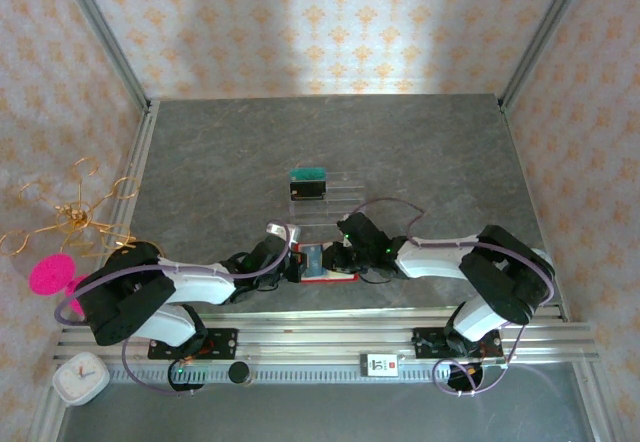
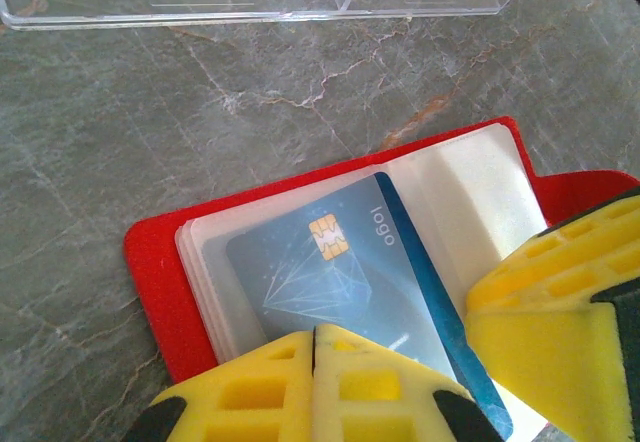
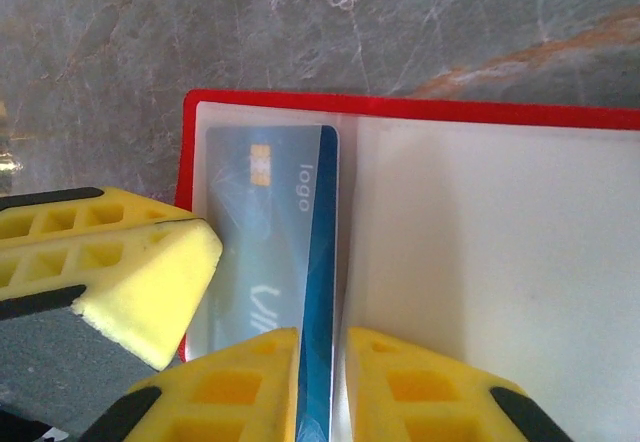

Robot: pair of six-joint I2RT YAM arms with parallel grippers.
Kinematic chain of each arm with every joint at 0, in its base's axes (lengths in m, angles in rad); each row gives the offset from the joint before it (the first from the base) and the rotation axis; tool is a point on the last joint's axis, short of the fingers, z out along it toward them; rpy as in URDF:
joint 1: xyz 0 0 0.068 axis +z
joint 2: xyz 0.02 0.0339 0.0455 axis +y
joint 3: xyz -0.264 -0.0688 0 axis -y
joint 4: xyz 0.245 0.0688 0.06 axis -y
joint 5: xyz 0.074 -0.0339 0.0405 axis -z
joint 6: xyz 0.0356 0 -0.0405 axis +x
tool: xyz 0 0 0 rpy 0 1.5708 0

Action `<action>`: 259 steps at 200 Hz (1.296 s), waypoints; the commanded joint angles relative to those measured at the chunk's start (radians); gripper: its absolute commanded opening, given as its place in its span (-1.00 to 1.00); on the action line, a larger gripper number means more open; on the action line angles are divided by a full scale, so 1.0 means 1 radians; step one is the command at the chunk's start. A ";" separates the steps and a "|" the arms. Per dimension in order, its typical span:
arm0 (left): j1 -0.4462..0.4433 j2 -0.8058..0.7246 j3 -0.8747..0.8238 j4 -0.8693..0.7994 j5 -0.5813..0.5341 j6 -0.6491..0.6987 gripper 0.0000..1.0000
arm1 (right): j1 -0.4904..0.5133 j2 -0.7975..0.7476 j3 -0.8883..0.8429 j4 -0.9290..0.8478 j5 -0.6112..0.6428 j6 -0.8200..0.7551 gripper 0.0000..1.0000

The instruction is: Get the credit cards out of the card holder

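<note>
Pin red card holder [image 2: 160, 292] with left fingers [image 2: 250, 392] pressed together; slide blue credit card [image 3: 255, 232], pinched between right fingers [image 3: 420, 382], straight out.

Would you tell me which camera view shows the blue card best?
Left wrist: the blue card sits mid-frame, its chip and "logo" print legible, inside the red holder. Right wrist shows the card narrower, its lower part covered. Top external shows just a tiny bluish patch.
</note>
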 commanded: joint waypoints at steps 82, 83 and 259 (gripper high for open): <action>-0.004 0.051 -0.023 -0.076 0.020 0.007 -1.00 | -0.018 0.029 -0.045 0.039 -0.007 0.021 -1.00; -0.004 0.050 -0.022 -0.076 0.019 0.007 -1.00 | -0.019 0.026 -0.046 0.039 -0.006 0.022 -1.00; 0.007 -0.214 0.104 -0.277 0.055 0.036 -0.31 | -0.064 -0.445 -0.025 -0.249 0.189 -0.353 -1.00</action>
